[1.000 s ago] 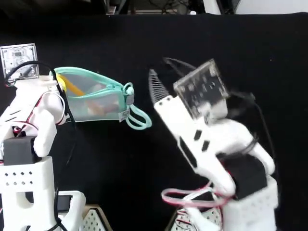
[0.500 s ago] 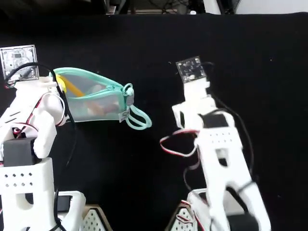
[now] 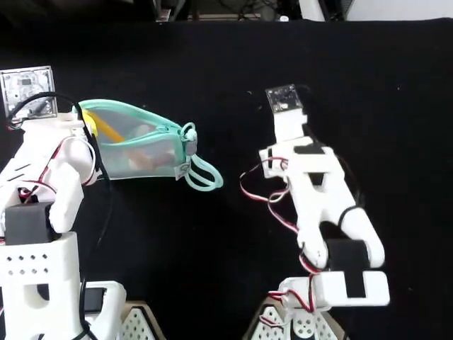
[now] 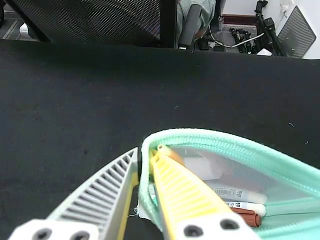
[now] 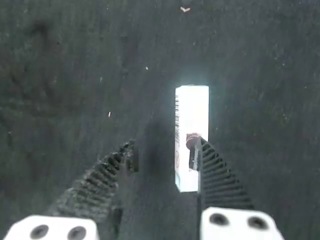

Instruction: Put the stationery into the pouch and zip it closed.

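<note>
Mint mesh pouch, mouth open, pens already inside. The left gripper pinches its rim, one finger inside, one outside. Well apart from the pouch, off its strap-loop end, the right gripper hangs spread over a white block lying on black cloth. Block sits off-centre, right by one finger. Risk: closing could nudge it sideways or catch only an edge, then drop it short of the pouch.

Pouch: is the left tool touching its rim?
Touching. The left wrist view shows the left tool shut on the pouch, yellow finger inside the mint rim, grey finger outside.
</note>
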You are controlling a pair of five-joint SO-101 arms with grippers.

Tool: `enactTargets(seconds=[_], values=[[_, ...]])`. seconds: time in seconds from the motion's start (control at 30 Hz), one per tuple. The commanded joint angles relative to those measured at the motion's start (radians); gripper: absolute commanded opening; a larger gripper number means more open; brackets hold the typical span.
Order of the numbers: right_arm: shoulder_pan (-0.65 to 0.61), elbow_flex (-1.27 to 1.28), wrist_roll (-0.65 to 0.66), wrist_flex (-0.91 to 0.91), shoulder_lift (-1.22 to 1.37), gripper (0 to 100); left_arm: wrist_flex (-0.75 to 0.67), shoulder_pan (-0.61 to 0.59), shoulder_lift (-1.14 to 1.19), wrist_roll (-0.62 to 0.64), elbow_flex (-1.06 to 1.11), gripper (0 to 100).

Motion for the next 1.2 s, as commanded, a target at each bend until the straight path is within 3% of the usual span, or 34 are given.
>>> enactTargets(seconds=[0.0,0.2,0.4,0.73,1.0,1.17], values=[[0.014,-0.031,0.000,-0.014,0.005,17.8,0.011,0.002,0.057,0.003,0.163,3],[0.028,-0.007,0.000,-0.028,-0.059,17.8,0.011,0.001,0.057,0.003,0.163,3],[0.091,0.077,0.000,-0.173,-0.099,17.8,0.011,0.004,0.057,0.003,0.163,3],[0.041,0.073,0.005,-0.215,-0.025,17.8,0.011,0.005,0.057,0.003,0.165,3],[0.041,-0.131,0.049,0.028,0.116,17.2,0.012,0.002,0.057,0.003,0.165,3],[0.054,-0.162,0.049,0.078,0.119,0.8,0.012,0.002,0.057,0.003,0.165,3]])
